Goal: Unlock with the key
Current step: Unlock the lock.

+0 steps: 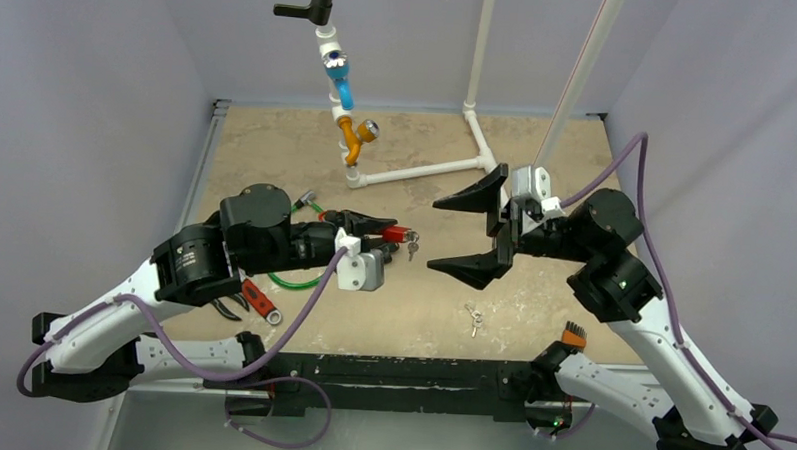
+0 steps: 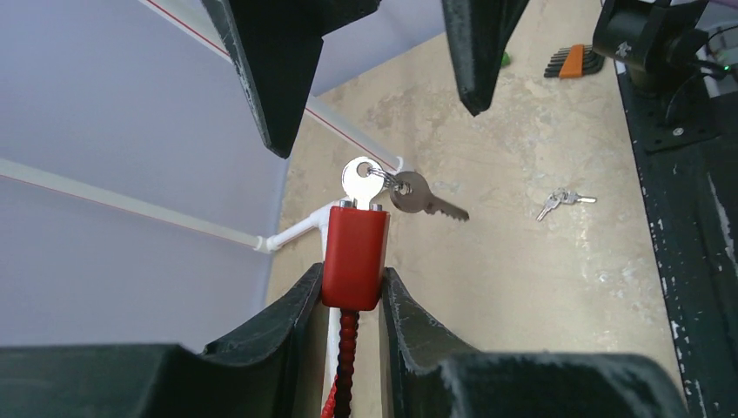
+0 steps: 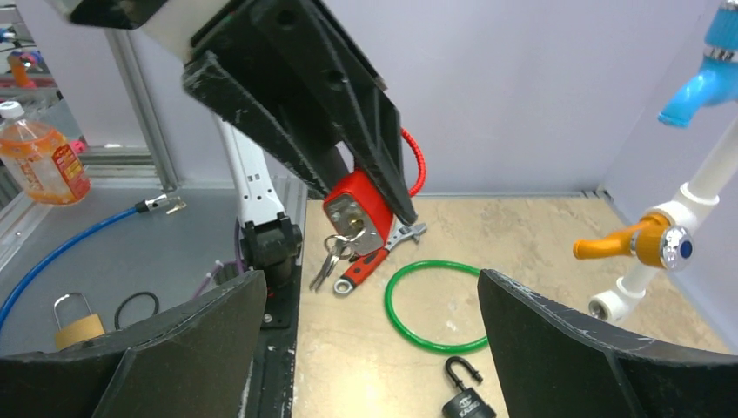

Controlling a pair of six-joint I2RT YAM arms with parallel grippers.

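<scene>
My left gripper [image 1: 389, 228] is shut on a red padlock [image 1: 402, 233] and holds it above the table, pointing right. In the left wrist view the lock body [image 2: 354, 257] sits between my fingers [image 2: 305, 300], with a red cable shackle trailing back. A silver key [image 2: 363, 183] stands in the lock's end face, and a second key [image 2: 424, 198] hangs from its ring. My right gripper [image 1: 454, 232] is wide open and empty, facing the lock a short way off. The right wrist view shows the lock [image 3: 357, 213] and the hanging keys [image 3: 333, 252].
A spare key set [image 1: 474, 319] lies near the front. A green cable loop [image 3: 435, 305], a small black padlock [image 3: 461, 399] and a red-handled wrench [image 3: 365, 266] lie on the table. A white pipe frame with taps [image 1: 344, 103] stands at the back. An orange hex-key set [image 1: 572, 336] sits front right.
</scene>
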